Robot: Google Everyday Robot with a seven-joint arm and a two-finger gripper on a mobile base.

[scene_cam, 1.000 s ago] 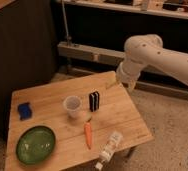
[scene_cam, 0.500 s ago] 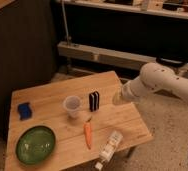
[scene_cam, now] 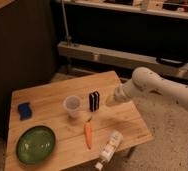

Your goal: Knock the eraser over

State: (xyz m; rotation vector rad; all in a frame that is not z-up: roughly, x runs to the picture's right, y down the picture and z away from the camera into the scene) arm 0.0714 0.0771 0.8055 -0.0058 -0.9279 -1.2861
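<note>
Eraser (scene_cam: 94, 101): stood upright near the middle of the counter (scene_cam: 52, 95), a small black block with thin white stripes along its edges. Its top was about level with the rim of the clear plastic cup (scene_cam: 72, 106), which stood upright just to its left with a small gap between them.

Hand (scene_cam: 110, 99): low over the counter, just to the right of the eraser and at about the eraser's height. It pointed left toward the block. A thin strip of wood appeared to show between the two, but contact could not be ruled in or out. The hand was shut, but it could not be told whether it held anything.

Arm (scene_cam: 154, 87): white, and reached in from the right, past the counter's right edge.

Other items noted:
- A carrot (scene_cam: 88, 135) lay nearer than the eraser, pointing near-to-far.
- A small bottle (scene_cam: 110, 147) lay on its side at the near right edge.
- A green plate (scene_cam: 35, 145) sat at the near left.
- A blue block (scene_cam: 23, 110) sat at the left edge, well apart from the eraser.
</note>
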